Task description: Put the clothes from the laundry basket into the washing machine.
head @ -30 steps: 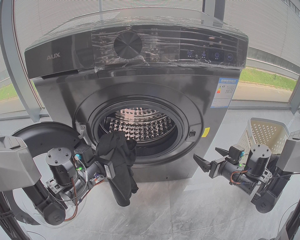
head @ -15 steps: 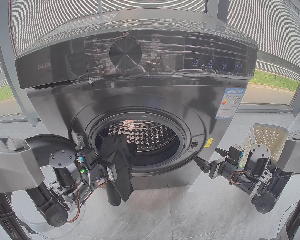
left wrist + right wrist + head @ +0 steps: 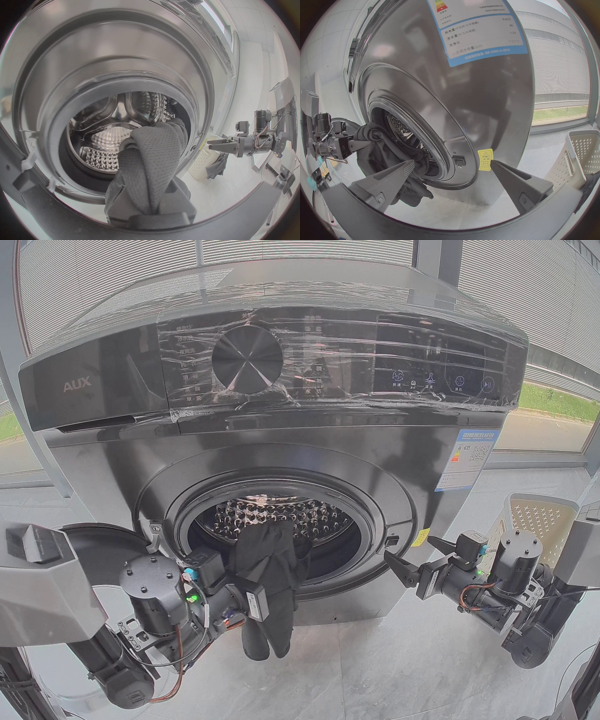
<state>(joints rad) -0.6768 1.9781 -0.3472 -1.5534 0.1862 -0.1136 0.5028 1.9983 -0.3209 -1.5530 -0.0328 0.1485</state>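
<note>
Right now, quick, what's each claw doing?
Left claw: closed, holding the black garment at the washing machine opening.
Right claw: open, holding nothing.

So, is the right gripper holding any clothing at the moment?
No, the right gripper is open and empty in front of the washer.

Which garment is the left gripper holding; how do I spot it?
Start at the grey washing machine and its round open drum mouth. Before the mouth's lower left edge hangs a black garment, clamped in the left gripper. It is the one dark, limp thing against the steel; the pale laundry basket stands off right.
</note>
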